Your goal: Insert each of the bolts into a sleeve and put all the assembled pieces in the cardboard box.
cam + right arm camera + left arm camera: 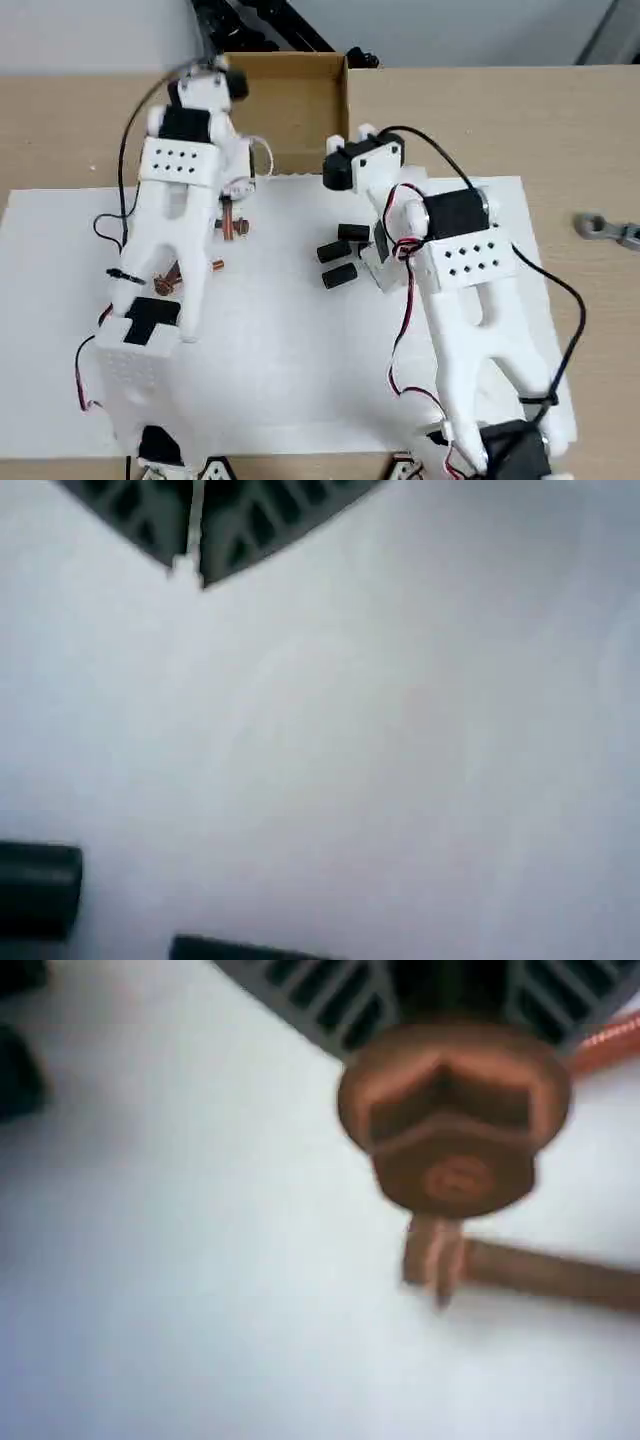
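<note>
Your left tool (450, 995) is squeezed tight on a copper-coloured metal bolt with a six-sided head (452, 1130), just above the white sheet (200, 1290). Another copper bolt (545, 1272) lies flat on the sheet close by. Your left arm (180, 220) is stretched forward, with its tool near the brown cardboard box (300, 110). Your right tool (190, 565) has its fingers pressed together with nothing in them. Three short black round sleeves (340, 252) lie just beside it. Your right arm (470, 290) leans toward the middle of the bench (560, 110).

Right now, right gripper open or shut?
Shut: the right gripper has its fingers meeting along a thin seam, with nothing between them.
</note>
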{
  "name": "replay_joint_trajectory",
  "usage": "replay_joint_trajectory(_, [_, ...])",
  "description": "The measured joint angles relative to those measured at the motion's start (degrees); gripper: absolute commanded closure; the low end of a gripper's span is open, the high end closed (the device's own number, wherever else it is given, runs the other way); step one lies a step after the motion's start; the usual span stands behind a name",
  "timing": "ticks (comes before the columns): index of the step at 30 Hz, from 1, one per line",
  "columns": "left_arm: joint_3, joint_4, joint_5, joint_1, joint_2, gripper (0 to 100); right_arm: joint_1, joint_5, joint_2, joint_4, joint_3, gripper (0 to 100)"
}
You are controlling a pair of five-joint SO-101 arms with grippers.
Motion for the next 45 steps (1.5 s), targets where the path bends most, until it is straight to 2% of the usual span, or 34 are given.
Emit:
replay_joint_trajectory(6, [-6.1, 0.9, -6.1, 0.2, -4.6, 100, 0.4, -0.7, 7.1, 0.6, -5.5, 99.0])
replay_joint_trajectory(10, [-5.1, 1.1, -10.8, 0.2, -12.3, 100, 0.4, 3.3, 12.8, 0.9, -8.2, 99.0])
replay_joint_trajectory(17, [5.0, 1.1, -13.5, 0.2, -28.6, 100, 0.4, 16.0, 17.2, 0.9, -9.4, 98.6])
replay_joint_trajectory(21, [12.7, 1.1, -13.5, 0.2, -40.4, 100, -1.8, 22.8, 17.2, 1.6, -9.4, 91.8])
replay_joint_trajectory(26, [22.3, 1.1, -13.5, 0.2, -56.2, 100, -5.2, 27.0, 17.8, 1.6, -9.4, 89.1])
replay_joint_trajectory(29, [28.8, 1.1, -13.5, -2.0, -65.8, 100, -8.4, 28.7, 17.8, 1.6, -9.4, 89.1])
replay_joint_trajectory(33, [37.3, 1.1, -14.9, -8.4, -76.6, 100, -11.5, 31.6, 17.8, 1.6, -9.4, 89.1])
replay_joint_trajectory(37, [43.2, 1.1, -17.0, -14.2, -85.1, 100, -11.8, 35.9, 18.2, 0.7, -9.4, 89.1])
replay_joint_trajectory(45, [49.6, 1.1, -18.1, -16.4, -91.0, 100, -11.9, 42.9, 26.7, -0.4, -9.4, 89.1])
